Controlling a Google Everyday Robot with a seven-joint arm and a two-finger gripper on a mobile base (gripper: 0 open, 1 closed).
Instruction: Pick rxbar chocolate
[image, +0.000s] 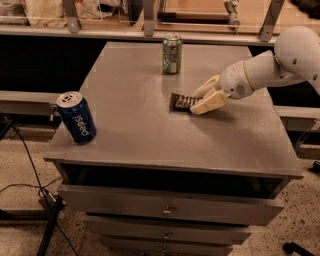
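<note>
- Viewing from the camera view, the grey bench (145, 140) carried three items on its top.
- The rxbar chocolate (180, 101) lay flat near the middle of the bench top, slightly right of centre, with its dark wrapper facing up.
- The claw (196, 102) sat low over the bench at the right end of the bar, reaching in from the right.
- The claw was closed: one pale finger (206, 87) lay on the far side of the bar's end and the other on the near side, so the bar's end sat between them.
- Contact between the fingers and the wrapper could be seen.
- The white arm (265, 67) extended from the upper right edge of the view down to the claw.
- A green can (172, 53) stood upright toward the back of the bench, behind the bar and apart from it.
- A blue Pepsi can (76, 117) stood near the front left corner, well apart from the bar, its lettering upside down.
- Drawers (165, 210) were visible in the front of the bench below the top.
</note>
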